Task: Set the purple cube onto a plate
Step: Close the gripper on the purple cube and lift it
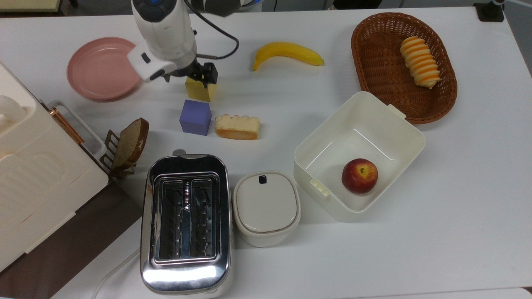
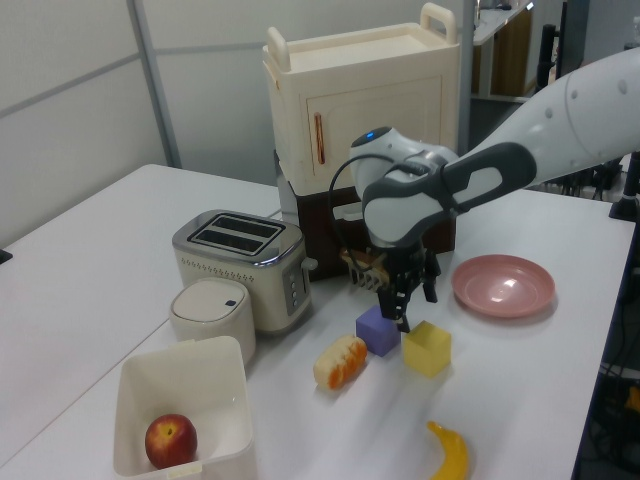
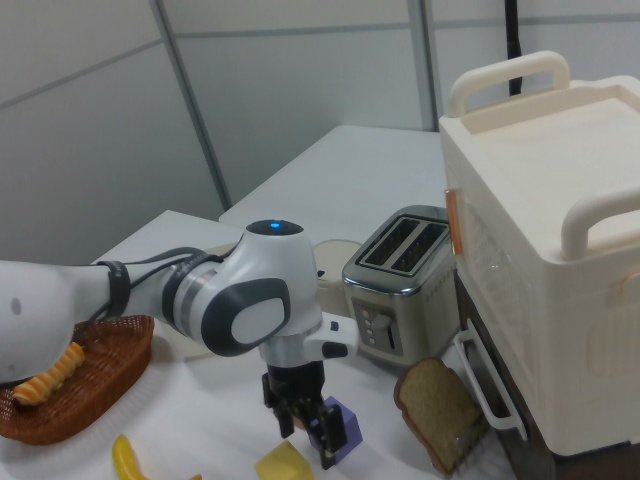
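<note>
Gripper [image 1: 203, 81]: fingers parted, nothing between them, poised over the yellow cube [image 1: 199, 90] rather than the task's block. One arm, so no choice of nearer hand.

Purple cube [image 1: 195, 117]: resting on the tabletop [image 1: 291, 108], untouched, just past the gripper toward the toaster-side edge in the top view, one block further from the arm's base. In the left view, directly to the left view's left of the fingers [image 2: 403, 312], near but apart. No long axis; faces turned slightly off square to the table edges, so a small wrist turn probably needed before closing. Bread roll piece [image 1: 237, 127] just beside the cube's flank on the top view's right, leaving little room for a finger there; the face toward the yellow cube is just as tight, the one toward the toaster [image 1: 185, 222] looks freer.

Plate [image 1: 99, 70]: bare, near the tabletop's far corner on the top view's left, well apart from the cube.

Count: purple cube, one. Yellow cube, one. Plate, one. Banana [image 1: 286, 53], one. Wicker basket [image 1: 374, 66], one, holding one striped pastry [image 1: 419, 62]. Open white box [image 1: 395, 124], one, holding one apple [image 1: 360, 175]. Lidded white container [image 1: 266, 207], one. Bread slice in rack [image 1: 131, 143], one.
</note>
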